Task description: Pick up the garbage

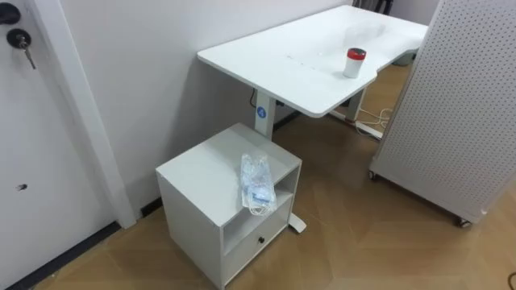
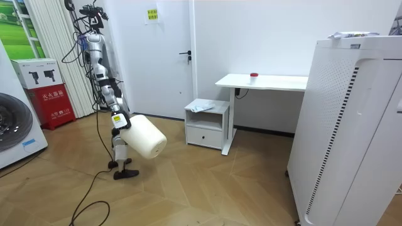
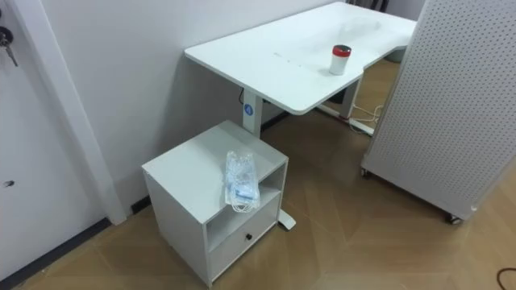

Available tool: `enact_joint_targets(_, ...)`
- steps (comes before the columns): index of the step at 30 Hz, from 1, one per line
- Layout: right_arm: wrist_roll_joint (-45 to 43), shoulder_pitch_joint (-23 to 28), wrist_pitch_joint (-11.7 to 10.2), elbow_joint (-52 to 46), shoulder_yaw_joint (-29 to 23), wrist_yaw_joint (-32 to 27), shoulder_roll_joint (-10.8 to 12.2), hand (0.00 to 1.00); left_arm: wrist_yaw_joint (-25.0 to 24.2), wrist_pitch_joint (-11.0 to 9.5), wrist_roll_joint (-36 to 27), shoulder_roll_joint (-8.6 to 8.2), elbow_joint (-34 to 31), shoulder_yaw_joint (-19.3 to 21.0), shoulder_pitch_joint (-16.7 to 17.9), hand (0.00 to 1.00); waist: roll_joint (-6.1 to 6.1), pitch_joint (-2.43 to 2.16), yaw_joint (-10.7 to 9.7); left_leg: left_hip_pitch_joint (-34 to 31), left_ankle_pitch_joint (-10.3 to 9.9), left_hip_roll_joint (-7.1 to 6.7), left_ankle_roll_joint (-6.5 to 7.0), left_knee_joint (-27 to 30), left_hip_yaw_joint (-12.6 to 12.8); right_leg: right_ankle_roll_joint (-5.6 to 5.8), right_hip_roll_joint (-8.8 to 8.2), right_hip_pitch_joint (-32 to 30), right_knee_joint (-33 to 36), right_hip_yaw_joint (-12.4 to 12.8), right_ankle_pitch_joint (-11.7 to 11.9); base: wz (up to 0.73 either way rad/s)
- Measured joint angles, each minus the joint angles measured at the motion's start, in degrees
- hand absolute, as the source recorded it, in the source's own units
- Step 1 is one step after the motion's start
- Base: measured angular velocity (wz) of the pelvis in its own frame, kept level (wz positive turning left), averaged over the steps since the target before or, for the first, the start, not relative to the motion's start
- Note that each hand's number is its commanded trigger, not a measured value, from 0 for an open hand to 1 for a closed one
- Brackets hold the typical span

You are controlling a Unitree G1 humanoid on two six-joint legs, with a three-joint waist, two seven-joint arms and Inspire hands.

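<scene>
The garbage, a crumpled clear plastic wrapper, lies on top of the small white cabinet, untouched and well ahead of the fingers. I judge this the approach step: the robot stands far across the wooden floor with a white bin at its right hand, and those fingers are shut. Next it must walk close and reach down, clear of the worktop with its red-lidded cup beyond and the perforated panel further off.
</scene>
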Motion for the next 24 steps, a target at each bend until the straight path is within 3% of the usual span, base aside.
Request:
enact_joint_targets(19, 0.9, -0.6, 0.1, 1.8, 2.4, 0.0, -0.1, 1.00, 0.1, 0.1, 0.1, 0.05, 2.3, -0.5, 0.7, 0.00, 0.37, 0.17, 1.3, 0.3, 0.0, -0.04, 0.00, 0.4, -0.3, 0.00, -0.11, 0.7, 0.0, -0.2, 0.0, 0.00)
enact_joint_targets(24, 0.9, -0.6, -0.2, 2.3, 2.5, 0.4, -0.1, 1.00, 0.1, 0.0, 0.2, 0.06, 2.7, -0.6, 0.7, 0.00, 0.14, 0.27, 1.3, 0.1, 0.0, -0.02, -0.02, 0.5, -1.0, 0.01, -0.13, 0.8, 0.0, -1.3, 0.0, 0.06)
